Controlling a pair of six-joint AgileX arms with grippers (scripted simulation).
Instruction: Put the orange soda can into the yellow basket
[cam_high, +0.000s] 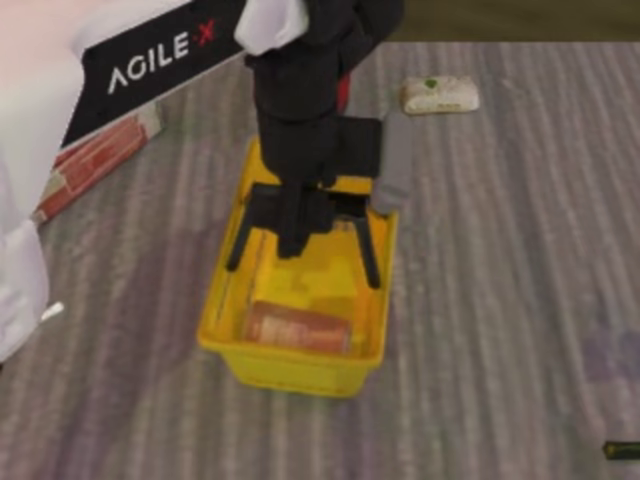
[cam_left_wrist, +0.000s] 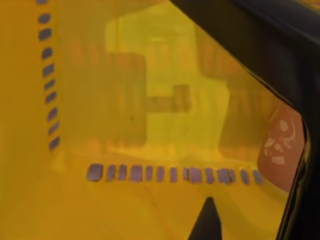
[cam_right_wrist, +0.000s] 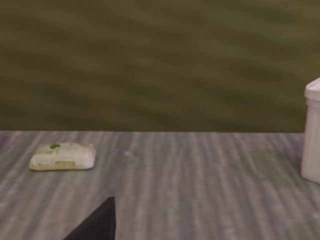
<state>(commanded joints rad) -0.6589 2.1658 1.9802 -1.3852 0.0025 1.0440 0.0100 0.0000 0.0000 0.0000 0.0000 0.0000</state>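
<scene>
So the orange soda can (cam_high: 298, 327) is lying on its side on the floor of the yellow basket (cam_high: 290, 365), down at the near end of it. The left gripper (cam_high: 300, 225) hangs over the far half of the basket, above the can and clear of it, not touching. Its fingers look closed on the basket's raised black handle, and in the left wrist view you just see the yellow basket wall with its row of slots plus a bit of the can (cam_left_wrist: 280, 145) with a pale logo off at the edge.

Readable writing: "AGILE X" in white letters (the X in red) on the left arm (cam_high: 150, 65). The can's label is too blurry to read.

Count: one can, one basket with a black handle (cam_high: 245, 225), one pale wrapped packet (cam_high: 440, 95) with a green mark at the far side of the table (cam_high: 500, 300), one red and white box (cam_high: 95, 160) at the left edge.

The right gripper (cam_right_wrist: 97, 225) only shows as a dark tip in its own wrist view, well away from that packet (cam_right_wrist: 62, 156), and I can't tell if its fingers are apart or together.
</scene>
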